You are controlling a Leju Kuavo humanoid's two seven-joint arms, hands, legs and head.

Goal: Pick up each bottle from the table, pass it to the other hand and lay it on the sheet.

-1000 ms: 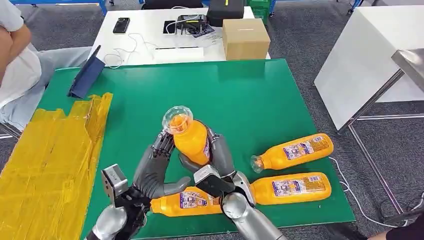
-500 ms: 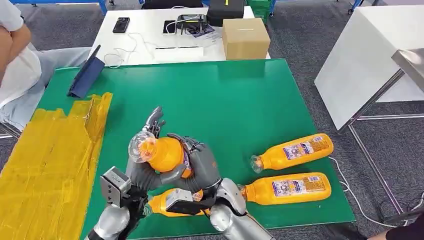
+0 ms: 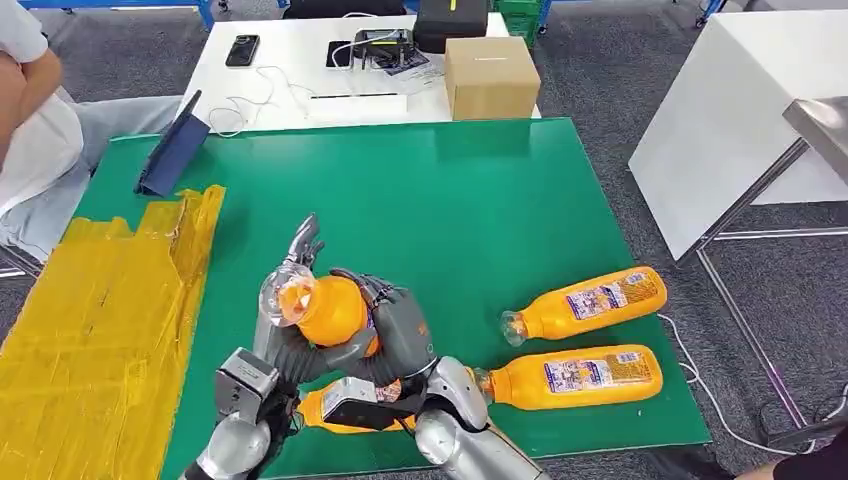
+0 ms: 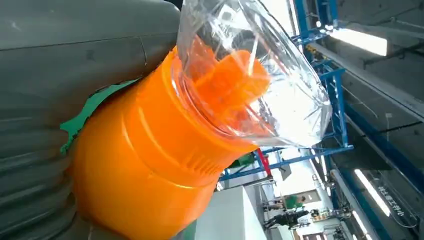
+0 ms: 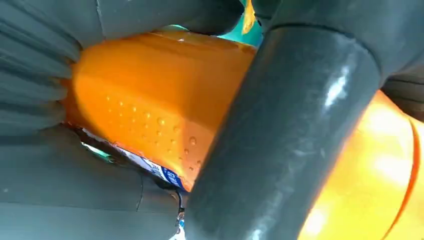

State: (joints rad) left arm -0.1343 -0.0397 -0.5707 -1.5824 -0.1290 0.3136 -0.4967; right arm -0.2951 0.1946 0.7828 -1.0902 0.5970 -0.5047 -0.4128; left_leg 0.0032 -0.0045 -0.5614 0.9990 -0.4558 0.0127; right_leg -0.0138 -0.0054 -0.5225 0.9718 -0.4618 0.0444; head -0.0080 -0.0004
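An orange bottle (image 3: 330, 308) with a clear cap (image 3: 283, 293) hangs tilted above the green table (image 3: 480, 200), cap toward the yellow sheet (image 3: 90, 320). My right hand (image 3: 400, 330) grips its body; its fingers (image 5: 280, 125) wrap the orange bottle (image 5: 150, 100). The bottle (image 4: 150, 165) lies against the palm of my left hand (image 3: 283, 345), thumb under it, fingers (image 3: 303, 240) stretched out behind the cap. Another bottle (image 3: 335, 410) lies on the table beneath both hands. Two more bottles (image 3: 585, 303) (image 3: 580, 375) lie at the right.
A cardboard box (image 3: 490, 75) stands at the table's far edge and a blue folder (image 3: 172, 145) at its far left corner. A person (image 3: 30, 130) sits at the left. A white table (image 3: 300, 70) with a phone and cables stands behind.
A second ago my right hand held the bottle upright near the middle; it has tilted and carried it left into my left palm. In the last half second little moved.
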